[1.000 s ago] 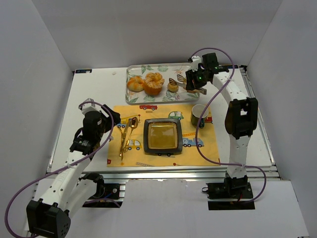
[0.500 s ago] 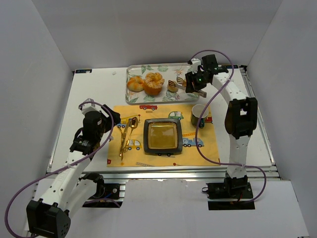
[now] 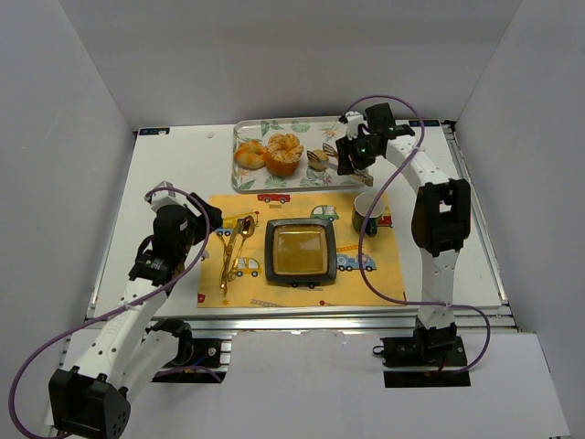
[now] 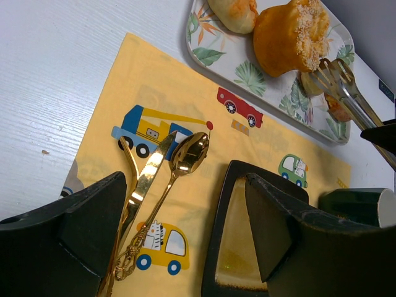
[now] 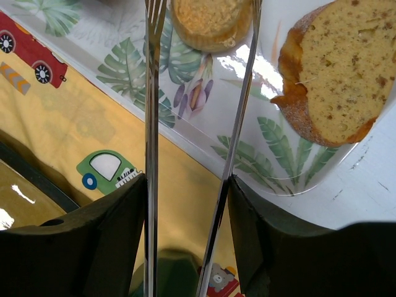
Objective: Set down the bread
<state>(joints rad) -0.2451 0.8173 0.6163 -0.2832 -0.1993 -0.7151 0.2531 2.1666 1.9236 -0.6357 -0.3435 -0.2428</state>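
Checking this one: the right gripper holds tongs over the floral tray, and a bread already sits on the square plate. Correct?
Not quite. The square plate is empty, as the top view shows; the breads lie on the floral tray. The right gripper does hold the tongs over it.

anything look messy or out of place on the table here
The gold cutlery left of the black plate lies in a slanted, overlapping bunch on the placemat: fork, knife and spoon cross each other instead of sitting side by side. Nothing looks spilled or damaged.
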